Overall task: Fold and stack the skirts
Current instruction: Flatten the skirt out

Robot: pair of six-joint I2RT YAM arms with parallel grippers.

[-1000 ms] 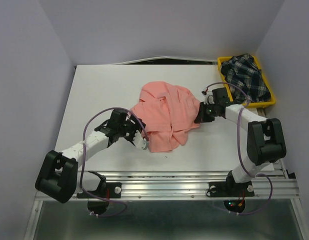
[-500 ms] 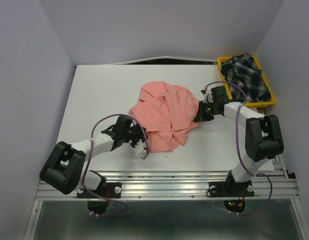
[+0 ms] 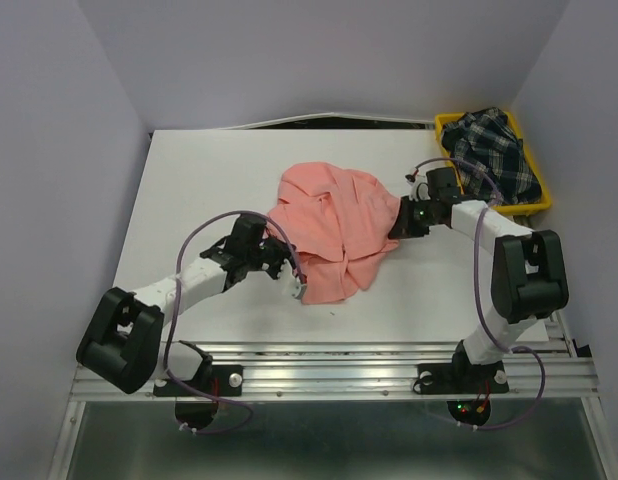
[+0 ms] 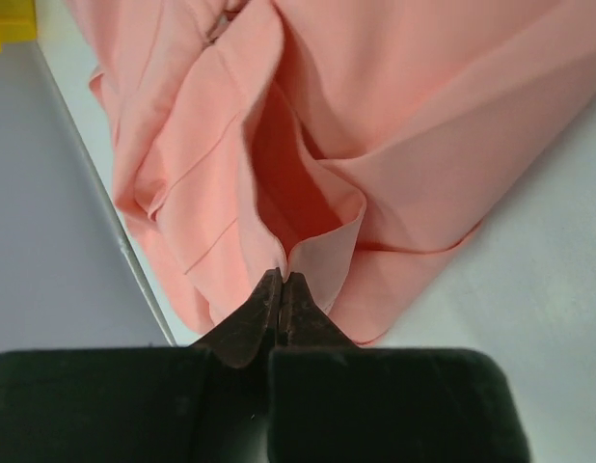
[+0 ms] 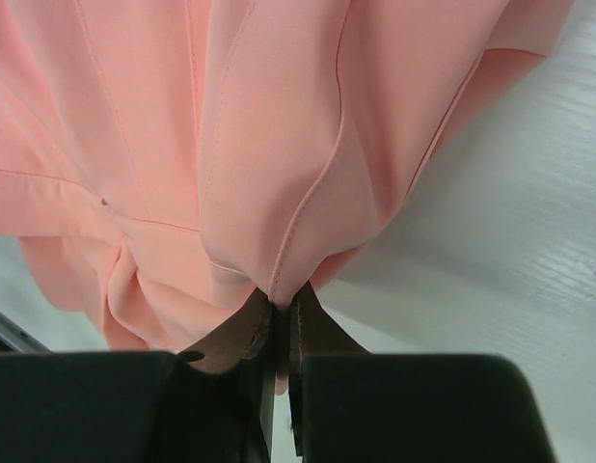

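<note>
Pink skirt is pinched at opposite sides by left gripper and right gripper (both clamped on cloth), so pull apart evenly to flatten before folding.

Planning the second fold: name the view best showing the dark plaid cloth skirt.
Top external: the dark plaid cloth skirt lies bunched in the yellow plastic tray. Neither wrist view shows it; both face the salmon-pink pleated skirt.

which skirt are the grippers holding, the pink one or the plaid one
The crumpled salmon-pink skirt: the left gripper and right gripper are both shut on its edges. The plaid skirt lies apart in the yellow tray, untouched.
</note>
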